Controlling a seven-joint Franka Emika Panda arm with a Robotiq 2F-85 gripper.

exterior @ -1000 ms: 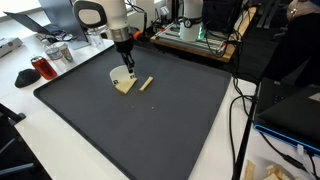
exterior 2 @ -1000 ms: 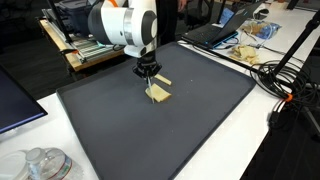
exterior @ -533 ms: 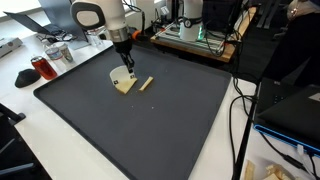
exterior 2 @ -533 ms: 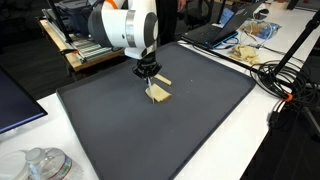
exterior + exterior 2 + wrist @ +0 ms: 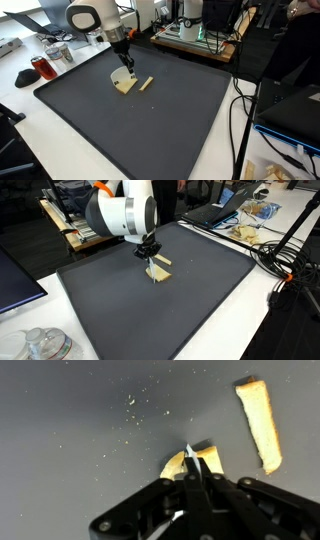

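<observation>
My gripper (image 5: pixel 126 68) stands low over the dark mat (image 5: pixel 150 125) and is shut on a thin white flat piece (image 5: pixel 118 75), seen edge-on in the wrist view (image 5: pixel 187 453). Right under its tip lies a tan rounded slab (image 5: pixel 124 87), which also shows in an exterior view (image 5: pixel 160 276) and in the wrist view (image 5: pixel 205 460). A narrow tan stick (image 5: pixel 146 83) lies just beside it, apart from the gripper, and shows in the wrist view (image 5: pixel 258 422) too. The white piece touches the slab.
A red cup (image 5: pixel 40 68) and a black object (image 5: pixel 26 77) stand on the white table beyond the mat's edge. A laptop (image 5: pixel 215 210), a snack bag (image 5: pixel 248 220) and cables (image 5: pixel 285 260) lie at one side. A clear jar (image 5: pixel 45 345) stands near the front corner.
The arm's upper links have swung a little to the side. The gripper stays over the tan slab, still shut on the white piece.
</observation>
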